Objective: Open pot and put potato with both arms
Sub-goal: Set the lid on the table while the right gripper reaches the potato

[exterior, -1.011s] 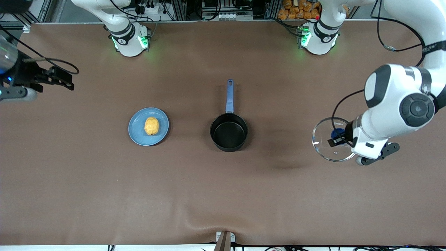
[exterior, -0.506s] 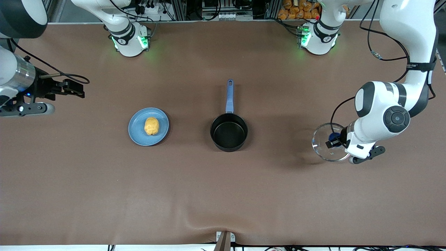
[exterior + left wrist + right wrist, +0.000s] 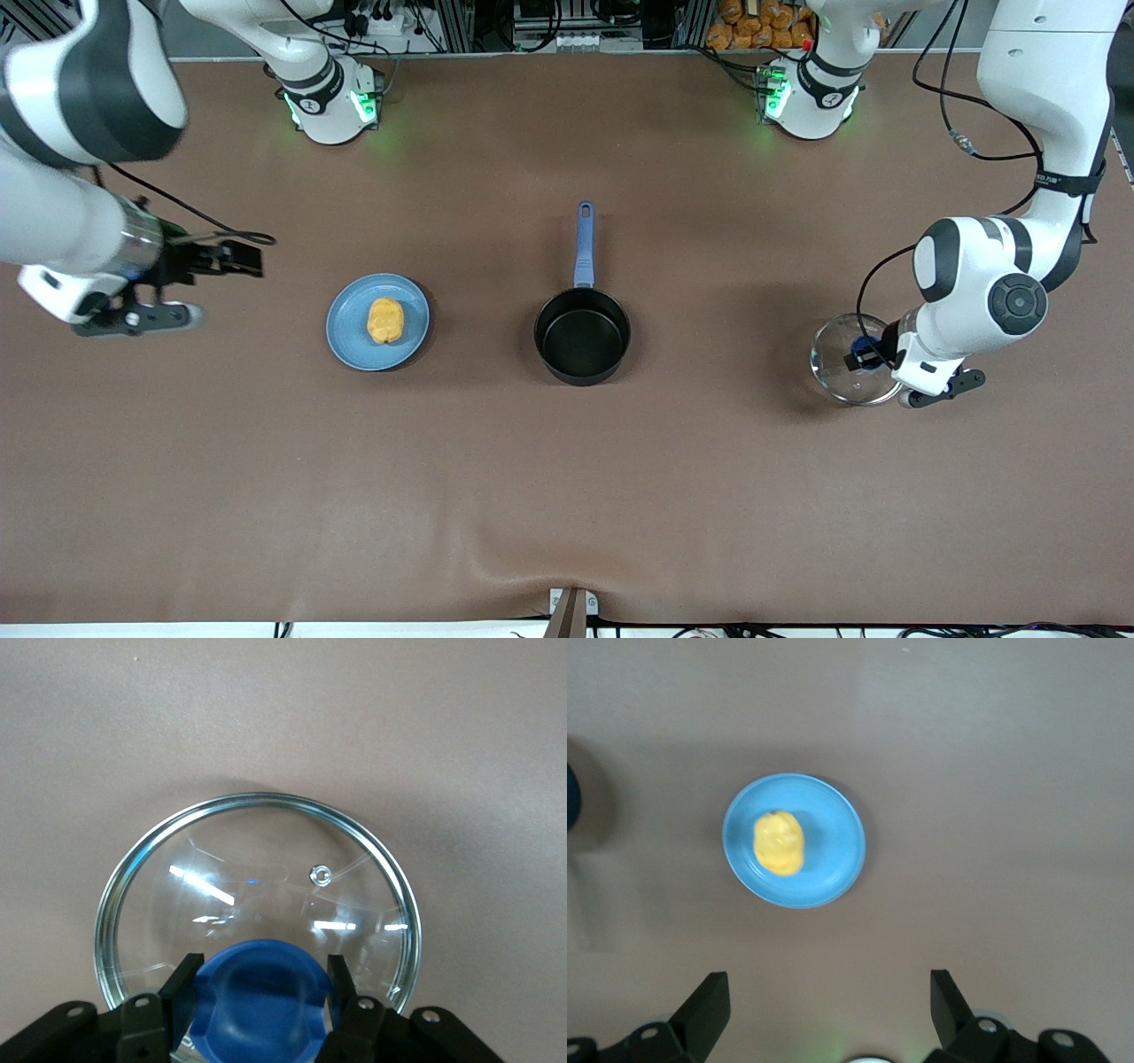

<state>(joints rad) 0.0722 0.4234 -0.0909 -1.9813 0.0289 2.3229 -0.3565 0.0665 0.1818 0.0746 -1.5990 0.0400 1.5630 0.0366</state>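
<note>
pot: pot (image 3: 582, 335) sits mid-bench, open and empty; blue handle (image 3: 584, 245) points toward the robot bases; no lid on it
lid: glass lid (image 3: 848, 359) is near the left arm's end of the bench, low over it or on it, cannot tell which; well apart from the pot
left claw: left claw (image 3: 259, 988) is clamped on the lid's blue knob (image 3: 257, 997), one finger on each side
potato: potato (image 3: 385, 320) lies on the blue plate (image 3: 350, 341), beside the pot toward the right arm's end; untouched
right claw: right claw (image 3: 829, 1003) is spread wide, nothing in it; up in the air over bare bench (image 3: 567, 496) toward the right arm's end, short of the plate; plate and potato show in the right wrist view (image 3: 780, 842)
step in hand: judged as lid set-down on the left, approach to the potato on the right
do it well, left: lower until the rim lies flat on the bench before letting go; release straight up so the knob is not dragged
do it well, right: centre over the potato; fingers across its short axis; descend without clipping the plate rim; close gently, the skin looks smooth and lumpy, may roll
risk: plate could slide if a fingertip catches it
</note>
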